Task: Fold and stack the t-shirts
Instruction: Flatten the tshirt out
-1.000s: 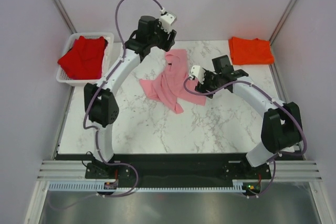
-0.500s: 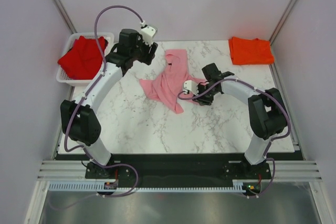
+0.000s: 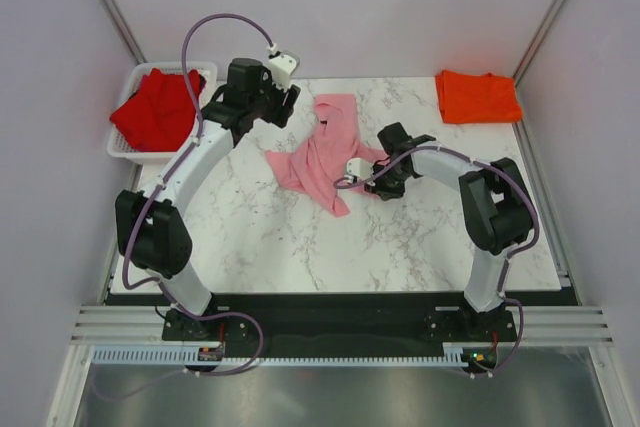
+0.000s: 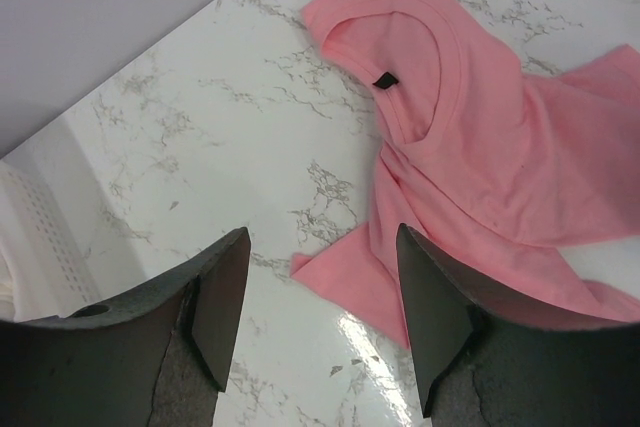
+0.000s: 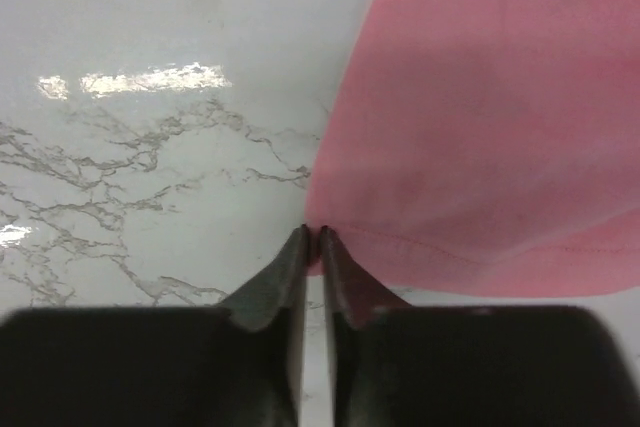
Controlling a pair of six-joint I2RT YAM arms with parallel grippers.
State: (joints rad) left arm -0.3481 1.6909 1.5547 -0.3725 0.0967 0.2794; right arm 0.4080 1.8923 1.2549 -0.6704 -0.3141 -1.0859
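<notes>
A light pink t-shirt [image 3: 325, 152] lies crumpled and spread in the middle of the marble table, its collar with a small dark tag [image 4: 381, 79] turned up. My right gripper [image 5: 312, 232] is shut on the hem corner of this pink t-shirt [image 5: 480, 127], low at its right side [image 3: 380, 185]. My left gripper [image 4: 322, 247] hangs open above bare table just left of the pink t-shirt [image 4: 480, 147], holding nothing; in the top view it is near the back left [image 3: 283, 107]. An orange t-shirt [image 3: 477, 97] lies folded at the back right. A deep red t-shirt [image 3: 158, 107] fills the basket.
A white mesh basket [image 3: 128, 152] stands at the table's back left corner, and its wall [image 4: 40, 237] shows in the left wrist view. Grey walls close in the table at the back and both sides.
The right gripper has come down to the pink shirt's right hem and closed on its corner. The left arm swung left and lowered toward the shirt's left side, still open.
</notes>
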